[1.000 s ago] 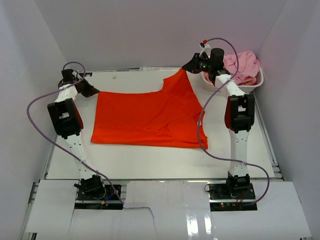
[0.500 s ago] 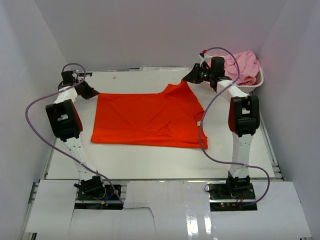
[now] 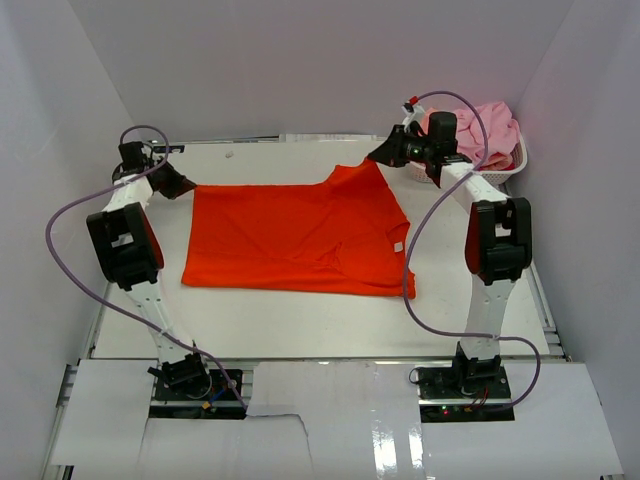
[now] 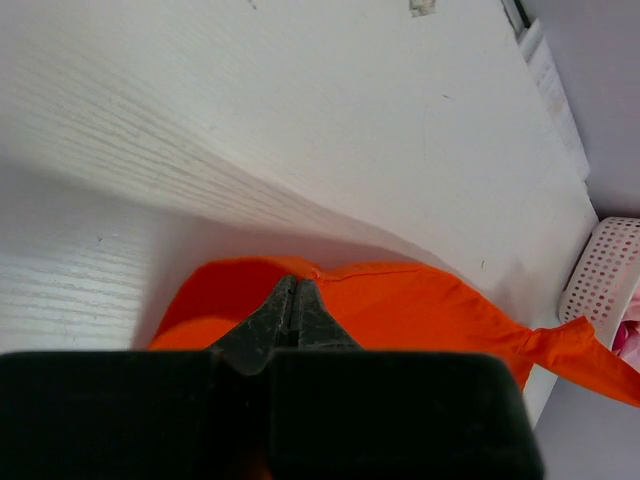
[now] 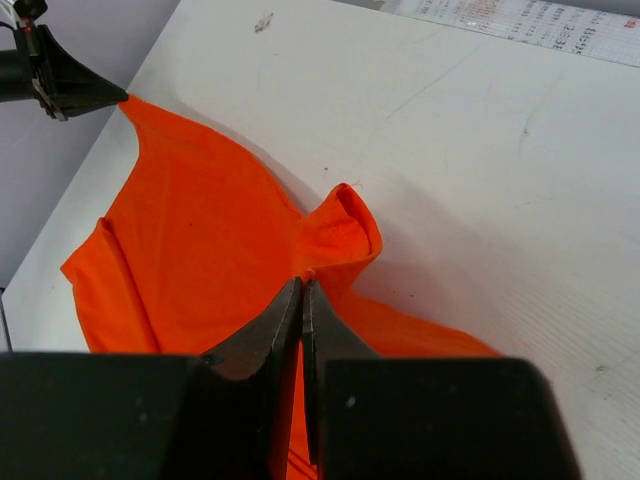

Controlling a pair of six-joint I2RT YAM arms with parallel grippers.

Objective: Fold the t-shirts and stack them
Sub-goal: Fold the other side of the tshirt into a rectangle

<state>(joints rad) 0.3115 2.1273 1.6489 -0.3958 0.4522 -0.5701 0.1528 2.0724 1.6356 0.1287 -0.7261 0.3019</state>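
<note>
We find the orange-red t-shirt [image 3: 290, 235] lying spread on the table [image 3: 300, 320], its two far corners pinched by the left gripper [image 3: 186, 185] and right gripper [image 3: 378, 154]. We judge folding barely begun; pink t-shirts [image 3: 485, 125] wait in the basket [image 3: 505, 172].

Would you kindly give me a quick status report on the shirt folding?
Left gripper shut on orange-red t-shirt, far-left corner. Right gripper shut on far-right corner, raised. Shirt spread, not yet folded. Basket far right, not in the way.
</note>
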